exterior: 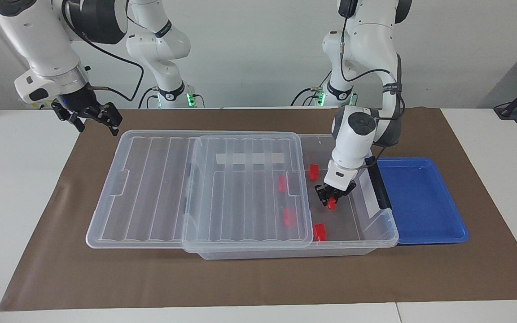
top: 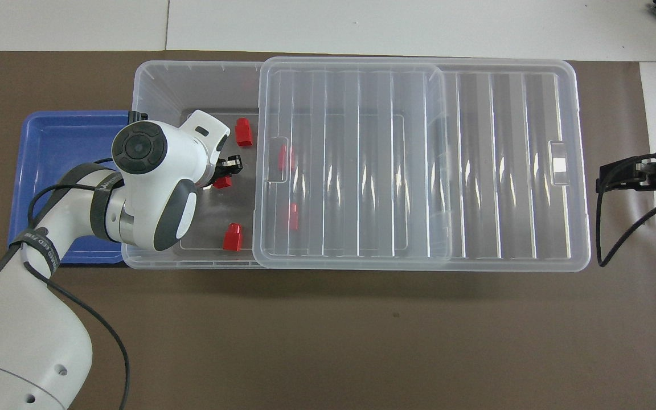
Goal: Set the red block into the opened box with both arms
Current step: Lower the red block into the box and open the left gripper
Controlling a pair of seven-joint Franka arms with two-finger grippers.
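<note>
From across the worktop, the left claw (exterior: 331, 198) is gripping the red block (exterior: 331, 204) inside the box (exterior: 375, 224); the right claw (exterior: 89, 117) is hanging spread wide. From overhead, the block (top: 223, 183) is sitting over the box's uncovered end.

You saw a bright red block (exterior: 331, 204) in the black left gripper (exterior: 333, 197). The box (exterior: 377, 226) was clear, with a ribbed see-through lid (exterior: 245, 197), a white label strip (exterior: 249, 158) and a black handle (exterior: 379, 186). Four more red blocks (top: 242, 132) lay inside it; at 6 o'clock from the held one sat another (exterior: 319, 232). The tray (exterior: 420, 202) was blue, the paper mat (exterior: 258, 278) brown, the table (exterior: 11, 179) white. The arms (exterior: 357, 134) were white with grey joints. The right gripper (exterior: 90, 119) was black too.
</note>
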